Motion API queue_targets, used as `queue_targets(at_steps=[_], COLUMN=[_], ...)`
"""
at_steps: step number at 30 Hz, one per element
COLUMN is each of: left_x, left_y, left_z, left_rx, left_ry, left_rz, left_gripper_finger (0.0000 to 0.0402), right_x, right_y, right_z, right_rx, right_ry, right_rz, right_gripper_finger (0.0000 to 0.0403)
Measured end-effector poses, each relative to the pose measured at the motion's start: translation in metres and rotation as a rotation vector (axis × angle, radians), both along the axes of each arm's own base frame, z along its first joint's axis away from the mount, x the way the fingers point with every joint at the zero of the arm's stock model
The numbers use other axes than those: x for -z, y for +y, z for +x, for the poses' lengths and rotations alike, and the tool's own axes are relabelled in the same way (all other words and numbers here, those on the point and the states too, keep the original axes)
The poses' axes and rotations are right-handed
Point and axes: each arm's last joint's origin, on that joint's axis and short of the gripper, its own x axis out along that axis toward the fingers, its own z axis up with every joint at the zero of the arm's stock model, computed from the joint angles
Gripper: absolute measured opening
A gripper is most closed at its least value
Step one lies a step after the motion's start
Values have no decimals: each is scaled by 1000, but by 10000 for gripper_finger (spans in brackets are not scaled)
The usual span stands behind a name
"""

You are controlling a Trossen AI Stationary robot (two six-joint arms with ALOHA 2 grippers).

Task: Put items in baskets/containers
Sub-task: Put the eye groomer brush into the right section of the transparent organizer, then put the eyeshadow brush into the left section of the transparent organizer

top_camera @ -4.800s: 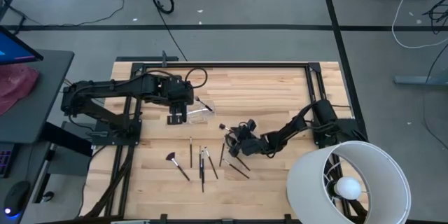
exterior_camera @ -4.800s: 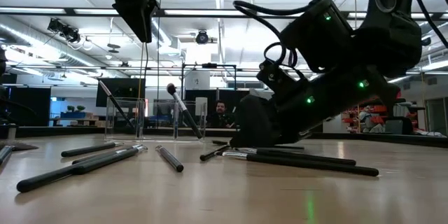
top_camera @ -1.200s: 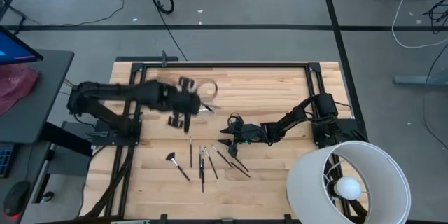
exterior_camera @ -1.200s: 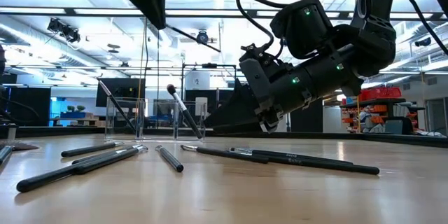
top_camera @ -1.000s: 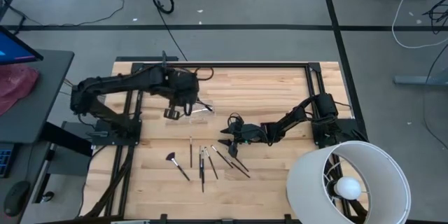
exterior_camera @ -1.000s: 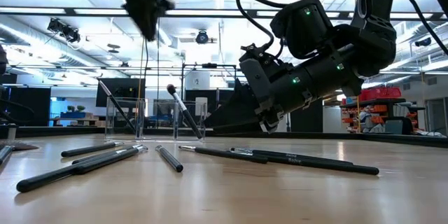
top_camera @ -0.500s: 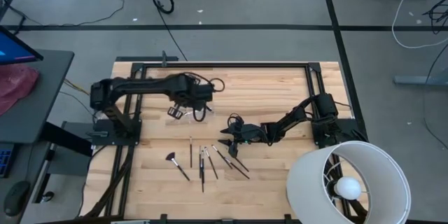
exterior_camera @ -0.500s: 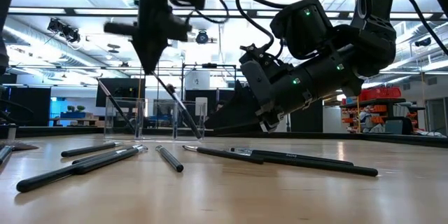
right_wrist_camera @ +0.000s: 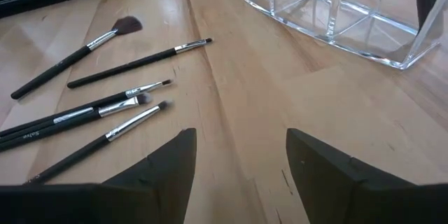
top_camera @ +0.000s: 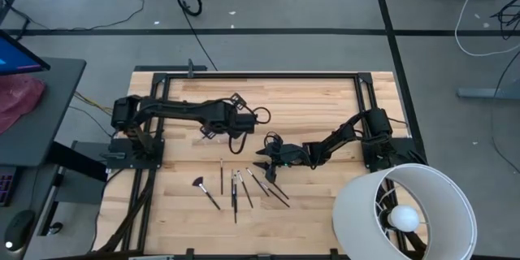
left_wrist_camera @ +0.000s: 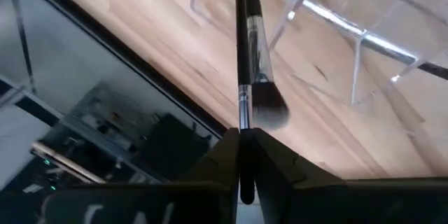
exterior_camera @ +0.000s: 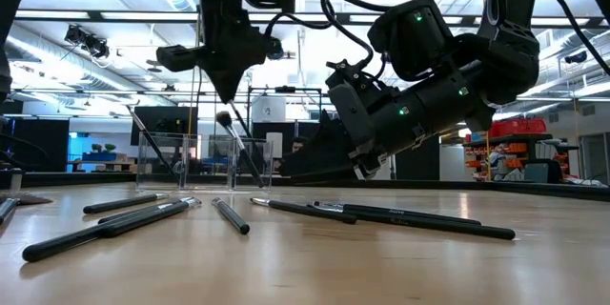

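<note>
My left gripper points down over the clear container, shut on a thin brush whose free end reaches toward the container's compartments. Right beside the held brush is a fluffy-headed brush, which leans in the container. A second brush leans in its left compartment. Several dark-handled brushes and a fan-shaped one lie flat on the wood. My right gripper hovers open low over the table, to the right of the container, with nothing between its fingers. My left gripper pinches the thin brush's shaft between its two fingers. The fingers come from above and point down, and the brush runs on straight out from their tips, along them. It hangs below the fingers, clear of the table. Which end they hold is hidden.
A big white lamp shade stands at the near right corner. A dark frame runs round the tabletop. Bare wood lies behind my right arm. The loose brushes lie just in front of my right gripper.
My left gripper has swung toward the table's right edge and come down over the container. The brush it carries has tipped from slanting sideways to pointing down. My right arm has risen a little and shifted sideways.
</note>
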Motion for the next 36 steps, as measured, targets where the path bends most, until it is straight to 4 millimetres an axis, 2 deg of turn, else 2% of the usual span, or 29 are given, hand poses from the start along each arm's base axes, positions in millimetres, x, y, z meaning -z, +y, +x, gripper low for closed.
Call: queue_targets(at_steps=[5,13,17,22,25,31,36], left_x=[1,1,-4,-27,-49,-91,-110], left_y=[3,8,-1,-16,-22,-29,-40], left_z=[3,3,-1,-24,-46,-88,-107], left_rx=[5,-94,-179,-250,-364,-649,-672], left_ry=[-30,-103,-173,-222,-344,-661,-825], left_rz=[-43,-52,2,103,88,-209,-384], left_gripper_finger=[54,143,174,180,181,181,181], right_x=[0,0,0,1,0,-3,-16], right_y=[0,0,2,12,18,26,31], right_z=[0,0,0,-2,-3,-3,-4], right_rx=[0,8,2,-57,-87,-80,-90], right_ry=[1,1,1,10,4,-25,-61], right_rz=[0,18,20,-49,-79,-166,-189], right_gripper_finger=[223,223,223,223,223,223,223])
